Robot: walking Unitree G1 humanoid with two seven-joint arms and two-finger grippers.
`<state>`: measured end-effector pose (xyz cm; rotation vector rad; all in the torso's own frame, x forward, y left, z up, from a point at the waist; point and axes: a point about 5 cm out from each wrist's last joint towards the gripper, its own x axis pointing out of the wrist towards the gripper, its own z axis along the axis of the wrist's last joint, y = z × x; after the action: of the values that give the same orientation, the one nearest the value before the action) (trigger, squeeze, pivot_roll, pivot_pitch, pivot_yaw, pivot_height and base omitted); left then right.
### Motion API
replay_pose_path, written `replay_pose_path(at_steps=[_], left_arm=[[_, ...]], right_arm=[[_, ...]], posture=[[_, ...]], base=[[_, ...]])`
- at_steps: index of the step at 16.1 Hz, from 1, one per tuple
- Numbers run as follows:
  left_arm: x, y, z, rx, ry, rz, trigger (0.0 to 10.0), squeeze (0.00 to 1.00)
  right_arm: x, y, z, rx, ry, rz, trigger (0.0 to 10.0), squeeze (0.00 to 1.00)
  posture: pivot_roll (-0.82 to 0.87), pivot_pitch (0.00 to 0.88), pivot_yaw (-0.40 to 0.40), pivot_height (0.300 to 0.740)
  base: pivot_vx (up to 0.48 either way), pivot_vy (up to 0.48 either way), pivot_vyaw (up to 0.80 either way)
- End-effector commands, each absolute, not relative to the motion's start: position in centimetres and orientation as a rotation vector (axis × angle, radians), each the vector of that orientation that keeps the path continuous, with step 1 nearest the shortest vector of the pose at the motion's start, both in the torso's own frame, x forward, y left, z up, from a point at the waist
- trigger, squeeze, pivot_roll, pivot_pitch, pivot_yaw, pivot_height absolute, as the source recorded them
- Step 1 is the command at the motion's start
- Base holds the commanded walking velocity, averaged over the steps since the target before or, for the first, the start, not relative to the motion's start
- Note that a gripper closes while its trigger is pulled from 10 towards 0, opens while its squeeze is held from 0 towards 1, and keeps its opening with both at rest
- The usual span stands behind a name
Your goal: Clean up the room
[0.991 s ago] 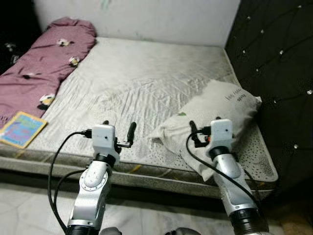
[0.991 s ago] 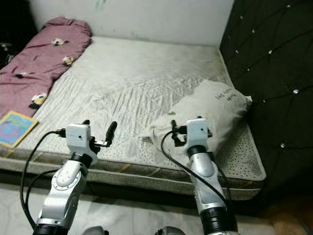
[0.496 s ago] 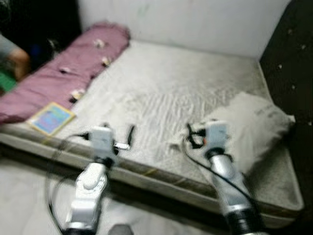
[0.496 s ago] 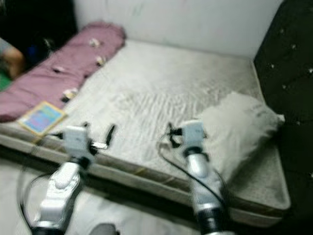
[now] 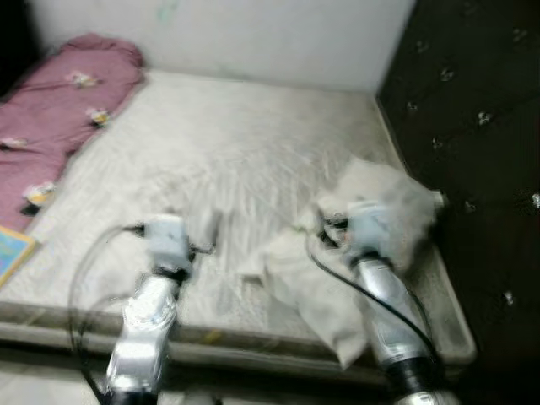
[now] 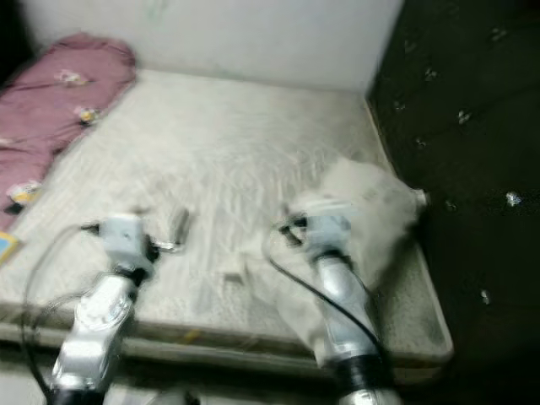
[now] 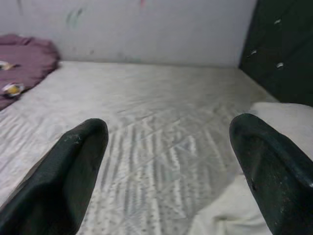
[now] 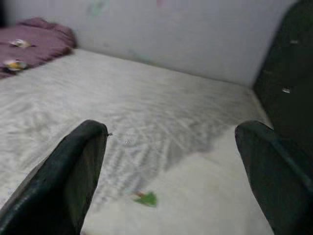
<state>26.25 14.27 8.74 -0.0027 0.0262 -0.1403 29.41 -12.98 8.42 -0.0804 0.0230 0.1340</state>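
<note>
The whole picture has swung back to the right since half a second ago: the person's arm at the far left edge has gone from sight, the dark tufted headboard (image 5: 472,126) takes up the right side again, and the blur of the walk remains. The bed (image 5: 245,160) with its pale quilted mattress lies ahead, running to the white wall (image 5: 253,34) at the far end. The white pillow (image 5: 371,219) sits at the near right of the mattress, against the headboard, one rumpled corner spilling toward the near edge. A small green mark (image 8: 145,198) shows on its cover. A purple blanket (image 5: 59,93) with small printed patches lies rolled along the far left side, and the corner of a colourful book (image 5: 10,253) rests at the near left edge of the bed.

The left gripper (image 7: 181,161) hangs over the near edge of the mattress, its fingers (image 7: 73,171) spread wide and holding nothing, the pillow just to its right. The right gripper (image 8: 171,166) hovers above the pillow's near part, its fingers (image 8: 73,166) likewise spread apart and empty
</note>
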Motion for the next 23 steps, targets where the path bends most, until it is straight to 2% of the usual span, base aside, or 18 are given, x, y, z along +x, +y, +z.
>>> replay_pose_path(at_steps=[1, 3, 6, 10, 19, 23], left_arm=[[26.4, 13.2, 8.9, -0.007, 0.026, -0.164, 10.0, 0.0], [26.5, 13.3, 8.9, -0.007, 0.022, -0.159, 10.0, 0.0], [26.6, 13.5, 9.1, 0.027, 0.013, -0.159, 10.0, 0.0], [26.4, 13.5, 9.0, 0.034, 0.021, -0.182, 10.0, 0.0], [26.8, 13.1, 9.1, 0.009, 0.008, -0.181, 10.0, 0.0], [26.7, 13.4, 9.1, -0.012, 0.003, -0.146, 10.0, 0.0]], right_arm=[[29.3, -14.6, 8.3, -0.099, 0.032, 0.088, 10.0, 0.0], [29.4, -14.7, 8.2, -0.097, 0.034, 0.075, 10.0, 0.0], [29.4, -14.7, 8.3, -0.097, 0.031, 0.067, 10.0, 0.0], [29.1, -14.2, 7.8, -0.085, 0.043, 0.088, 10.0, 0.0], [29.2, -14.3, 7.3, -0.085, 0.066, 0.088, 10.0, 0.0], [29.2, -14.6, 7.8, -0.087, 0.038, 0.079, 10.0, 0.0]], posture=[[-0.01, 0.0, -0.043, 0.74], [0.0, 0.0, -0.047, 0.74], [0.0, 0.0, -0.045, 0.74], [0.0, 0.0, -0.007, 0.74], [-0.01, 0.0, -0.016, 0.74], [-0.02, 0.0, -0.024, 0.74]], base=[[0.0, 0.0, 0.0], [0.0, 0.0, 0.0], [0.0, 0.0, -0.72], [0.0, 0.0, -0.11], [0.0, -0.31, 0.0], [0.0, 0.0, 0.0]])
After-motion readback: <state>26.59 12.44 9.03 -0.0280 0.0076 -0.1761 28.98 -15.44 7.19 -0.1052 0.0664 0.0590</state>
